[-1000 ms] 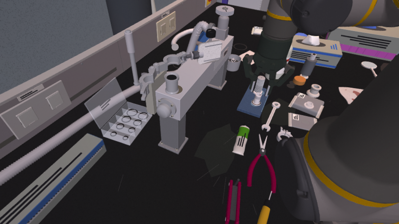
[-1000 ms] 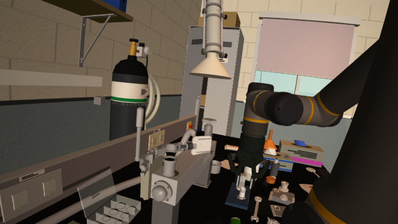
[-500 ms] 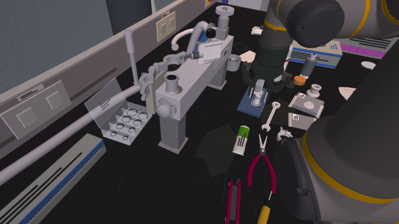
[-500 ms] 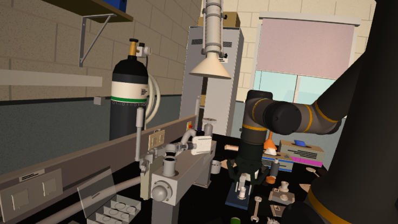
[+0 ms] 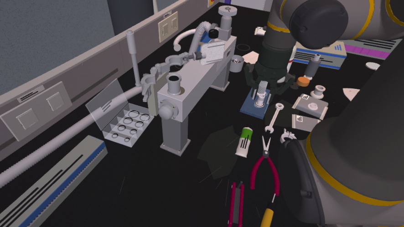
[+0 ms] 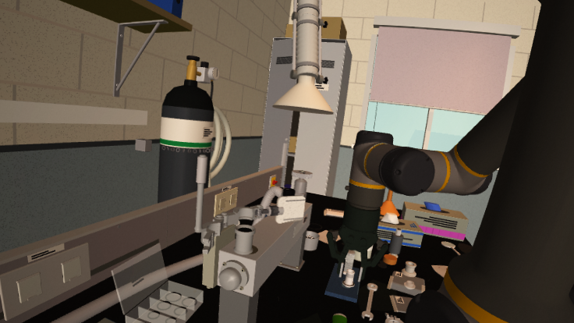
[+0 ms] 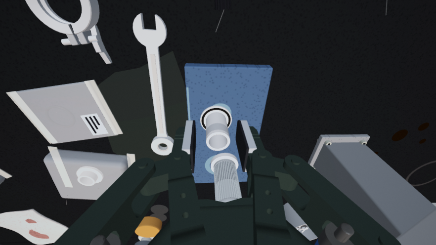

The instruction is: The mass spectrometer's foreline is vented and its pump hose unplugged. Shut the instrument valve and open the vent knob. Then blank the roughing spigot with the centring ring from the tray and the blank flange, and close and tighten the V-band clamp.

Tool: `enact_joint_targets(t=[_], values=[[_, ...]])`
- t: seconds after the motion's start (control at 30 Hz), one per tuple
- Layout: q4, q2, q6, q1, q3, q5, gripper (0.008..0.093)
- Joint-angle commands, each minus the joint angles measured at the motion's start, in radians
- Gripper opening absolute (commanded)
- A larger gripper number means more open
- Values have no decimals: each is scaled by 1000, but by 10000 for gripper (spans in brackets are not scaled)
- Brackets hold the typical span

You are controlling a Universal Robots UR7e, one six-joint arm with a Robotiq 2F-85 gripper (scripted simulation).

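Observation:
A knurled grey peg (image 7: 226, 178) on the blue tray (image 7: 227, 100) is partly hidden under my gripper's body. Ahead of it on the same tray stands the white centring ring (image 7: 216, 127) (image 5: 260, 99) with its black O-ring at the base. My gripper (image 7: 217, 143) (image 5: 261, 94) (image 6: 350, 270) is open and holds nothing; it hangs over the tray with a finger on either side of the ring. To the left, the roughing spigot (image 5: 174, 83) stands bare on the grey instrument block, with the V-band clamp (image 5: 158, 74) hanging open behind it.
The grey instrument block (image 5: 195, 82) on its legs fills the bench's left middle. A spanner (image 5: 274, 117), two grey pouches (image 5: 310, 106), red pliers (image 5: 265, 166), a green-capped tube (image 5: 244, 141) and a spare clamp (image 7: 71, 21) lie around the tray. A clear O-ring box (image 5: 124, 124) sits left.

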Motion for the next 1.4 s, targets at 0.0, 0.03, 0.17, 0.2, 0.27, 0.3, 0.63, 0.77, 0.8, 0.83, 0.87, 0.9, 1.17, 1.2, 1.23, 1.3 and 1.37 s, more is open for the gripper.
enact_joint_targets(t=[0.0,0.03,0.17,0.2,0.27,0.3,0.63,0.77,0.8,0.83,0.87,0.9,1.17,1.2,1.23,1.3,1.37], values=[[0,0,0,0,0,0,420],[0,0,0,0,0,0,400],[-1,0,0,0,0,0,320],[-1,0,0,0,0,0,300],[-1,0,0,0,0,0,260],[-1,0,0,0,0,0,240],[0,0,0,0,0,0,80],[2,-1,0,0,-1,0,80],[3,-2,0,0,-1,0,80],[4,-3,0,0,-2,0,80],[6,-4,0,0,-2,0,80],[8,-5,0,0,-3,0,80],[37,-24,0,0,-14,0,80],[42,-27,0,0,-16,0,80],[47,-31,0,0,-18,0,80],[59,-38,0,0,-22,0,80],[71,-45,0,0,-27,0,80]])
